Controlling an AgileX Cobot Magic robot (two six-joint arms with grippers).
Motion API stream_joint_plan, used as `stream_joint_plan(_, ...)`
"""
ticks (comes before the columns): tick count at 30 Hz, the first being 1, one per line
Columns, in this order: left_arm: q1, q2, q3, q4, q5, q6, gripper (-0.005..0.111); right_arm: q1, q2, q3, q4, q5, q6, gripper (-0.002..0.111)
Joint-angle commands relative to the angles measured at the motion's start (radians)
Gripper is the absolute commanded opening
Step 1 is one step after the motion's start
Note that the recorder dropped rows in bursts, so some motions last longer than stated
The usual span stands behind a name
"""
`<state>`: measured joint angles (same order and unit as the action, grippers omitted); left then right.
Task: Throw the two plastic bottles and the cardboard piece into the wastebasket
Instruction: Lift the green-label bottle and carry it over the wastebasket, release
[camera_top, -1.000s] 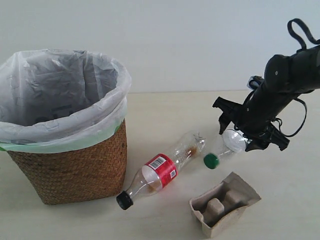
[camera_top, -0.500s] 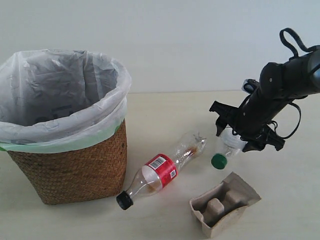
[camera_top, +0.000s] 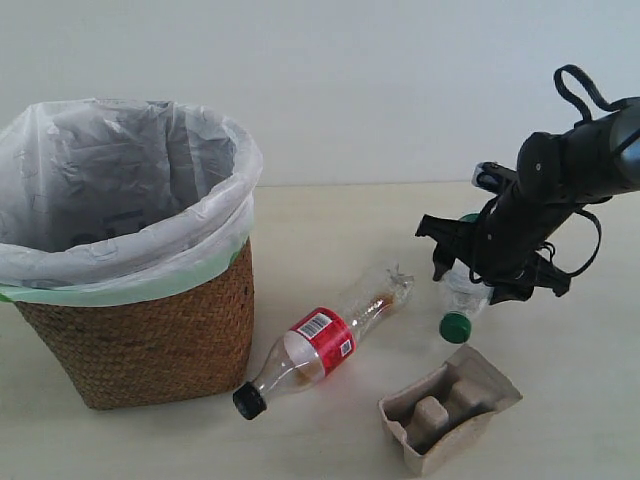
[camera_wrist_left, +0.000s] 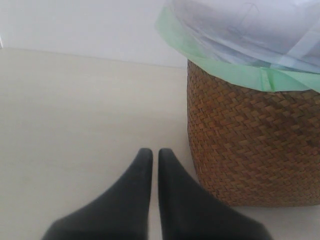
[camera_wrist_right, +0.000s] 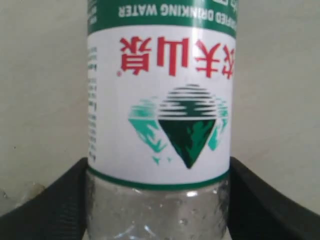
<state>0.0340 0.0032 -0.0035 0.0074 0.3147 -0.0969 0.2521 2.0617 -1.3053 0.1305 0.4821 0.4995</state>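
My right gripper (camera_top: 487, 268) is part open around the clear bottle with the green-and-white label (camera_wrist_right: 159, 100), a finger on each side of its body. That bottle lies on the table, its green cap (camera_top: 455, 327) pointing to the front. The red-label bottle (camera_top: 322, 340) lies on the table with its black cap (camera_top: 248, 401) toward the front, beside the wastebasket (camera_top: 140, 335). The cardboard piece (camera_top: 450, 405) sits at the front right. My left gripper (camera_wrist_left: 151, 153) is shut and empty, well above the table next to the wastebasket's wicker wall (camera_wrist_left: 250, 135); it is outside the exterior view.
The wastebasket's white bag liner (camera_top: 120, 200) folds over the rim, and the opening faces up. A pale wall runs along the back edge of the beige table (camera_top: 330, 220).
The right gripper has lowered a little and turned with the green-label bottle; the green cap has swung toward the front and to the right. Nothing else has moved.
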Motion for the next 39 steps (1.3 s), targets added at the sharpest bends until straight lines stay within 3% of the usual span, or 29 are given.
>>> stream_joint_plan(1,-0.004,-0.003,0.004,0.002,0.000,-0.003,0.004,-0.004,0.001,0.005,-0.029,0.022,-0.059,0.000)
stream_joint_plan(10,-0.004,-0.003,0.004,0.002,0.000,-0.003,0.004,-0.022,-0.228,-0.192,-0.025,0.185,-0.279,0.000)
stream_joint_plan(14,-0.004,-0.003,0.004,0.002,0.000,-0.003,0.004,-0.022,-0.381,-0.243,0.144,0.220,-0.521,0.000)
stream_joint_plan(17,-0.004,-0.003,0.004,0.002,0.000,-0.003,0.004,-0.019,-0.445,-0.243,0.381,0.259,-0.722,0.000)
stream_joint_plan(19,-0.004,-0.003,0.004,0.002,0.000,-0.003,0.004,0.000,-0.451,-0.243,0.485,0.276,-0.779,0.000)
stream_joint_plan(25,-0.004,-0.003,0.004,0.002,0.000,-0.003,0.004,0.139,-0.453,-0.238,0.487,0.292,-0.911,0.000)
stream_joint_plan(33,-0.004,-0.003,0.004,0.002,0.000,-0.003,0.004,0.248,-0.503,-0.011,0.514,-0.063,-0.908,0.000)
stream_joint_plan(39,-0.004,-0.003,0.004,0.002,0.000,-0.003,0.004,0.256,-0.507,0.041,0.523,-0.116,-0.871,0.000)
